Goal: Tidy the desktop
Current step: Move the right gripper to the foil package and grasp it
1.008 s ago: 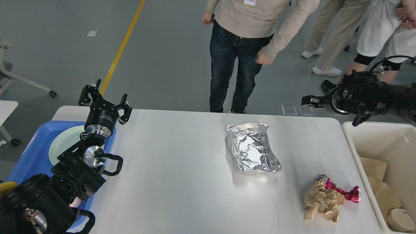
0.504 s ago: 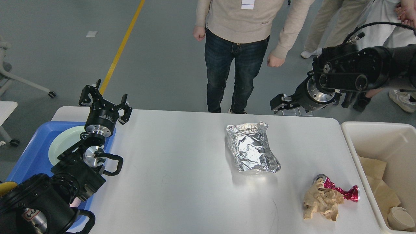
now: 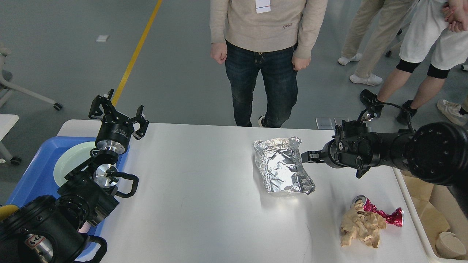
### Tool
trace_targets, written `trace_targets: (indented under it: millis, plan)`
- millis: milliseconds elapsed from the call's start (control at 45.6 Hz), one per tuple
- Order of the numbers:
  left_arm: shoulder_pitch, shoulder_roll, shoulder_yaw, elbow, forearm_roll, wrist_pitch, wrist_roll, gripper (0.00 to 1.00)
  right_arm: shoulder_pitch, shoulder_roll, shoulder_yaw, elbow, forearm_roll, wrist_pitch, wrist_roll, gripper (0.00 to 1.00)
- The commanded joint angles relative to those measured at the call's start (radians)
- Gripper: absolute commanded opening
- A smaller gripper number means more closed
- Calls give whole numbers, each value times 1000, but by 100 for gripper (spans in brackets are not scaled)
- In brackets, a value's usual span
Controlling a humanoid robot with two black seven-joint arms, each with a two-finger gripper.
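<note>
The white desktop (image 3: 204, 204) carries a crumpled foil container (image 3: 283, 170) right of centre. A wad of brown paper (image 3: 360, 228) and a crushed red can (image 3: 387, 215) lie together near the front right. My right gripper (image 3: 308, 156) reaches in from the right, low over the desktop, its tip at the foil container's right rim; its fingers are too small and dark to tell apart. My left gripper (image 3: 117, 109) points level toward the far side at the desktop's back left corner, open and empty.
A blue tray (image 3: 34, 171) holding a pale green plate (image 3: 71, 160) sits at the left beside my left arm. A white bin (image 3: 444, 219) with brown paper and a cup stands at the right edge. People stand just beyond the far edge.
My right arm has swung down and left from beyond the far right corner to the foil container's right side. The person behind shifted left. My left arm stayed still.
</note>
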Motion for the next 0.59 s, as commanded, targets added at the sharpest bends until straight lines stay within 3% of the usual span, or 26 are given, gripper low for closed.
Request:
trace_targets:
  millis: [0, 285, 570]
  plan:
    - [0, 0, 0, 0, 1, 0, 0, 96, -16, 16, 5, -3, 0, -11, 0, 99]
    - [0, -1, 1, 0, -1, 0, 0, 96, -19, 45, 8, -12, 0, -25, 0, 99]
    - [0, 0, 0, 0, -1, 0, 0, 96, -133, 97, 6, -132, 0, -87, 2, 97]
